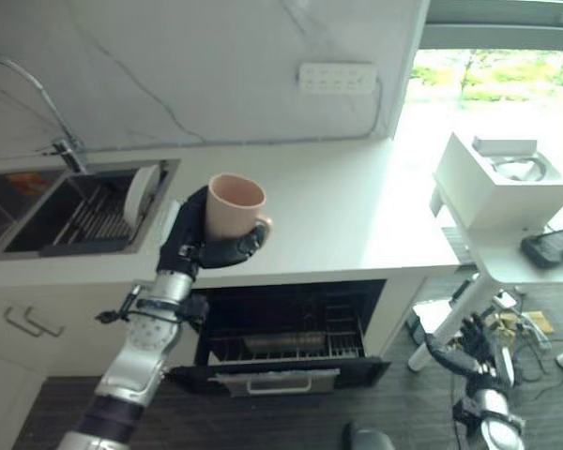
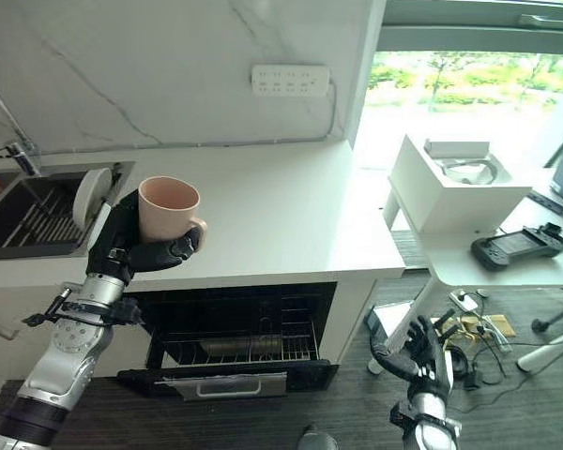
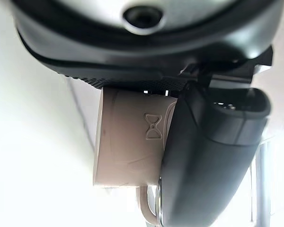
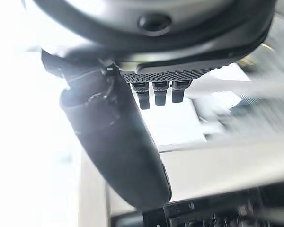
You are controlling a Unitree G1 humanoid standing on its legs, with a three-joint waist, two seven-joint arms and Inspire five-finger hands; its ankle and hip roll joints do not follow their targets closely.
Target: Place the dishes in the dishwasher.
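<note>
- Left eye view: the left hand grips a pink mug, fingers curled round its body, and holds it upright above the front of the white counter. The step in hand looks like the carry: the mug is lifted but not yet loaded. Below, the dishwasher stands open with its lower rack pulled partly out over the dropped door.
- The next move, as I judge it, calls for bringing the right hand up past the counter's front edge to the mug, to take it from the left hand (the edge lies right under the left hand, so it is the thing to clear).
- Right eye view: a white plate stands on edge in the sink just beside the raised arm, so a swing to that side has little room. The right hand hangs low with fingers loosely spread, holding nothing, near a white table; the floor in front of the dishwasher looks open.
- Left wrist view: the thumb presses the mug wall near its handle; the grip looks firm.
- Right wrist view: the fingers are relaxed and empty.
</note>
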